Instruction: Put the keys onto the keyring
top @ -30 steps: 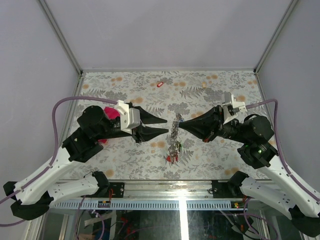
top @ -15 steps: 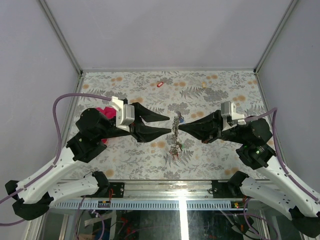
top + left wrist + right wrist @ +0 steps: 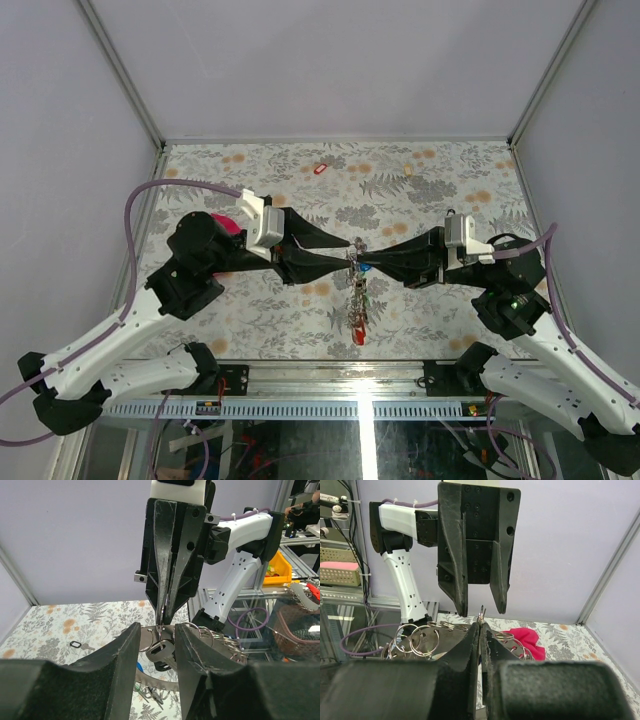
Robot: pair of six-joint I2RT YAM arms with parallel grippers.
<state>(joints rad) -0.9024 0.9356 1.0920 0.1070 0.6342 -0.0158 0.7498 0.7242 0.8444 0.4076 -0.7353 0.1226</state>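
**Top view:** right tool [image 3: 363, 266] clenched on the thin grey metal keyring [image 3: 352, 285]. It is apparently held up off the floral worktop [image 3: 450, 200] so the small silver tagged keys [image 3: 358, 325] hang free. One loose red-tagged key [image 3: 320, 169] lies well apart.

**Left wrist:** left tool [image 3: 157, 632] released, its fingers straddling the ring, probably to steady it. The yellow bin [image 3: 278, 566] sits beyond the worktop, contents unclear.

**Right wrist:** same pinch shown, with the magenta cloth [image 3: 525, 637] behind.
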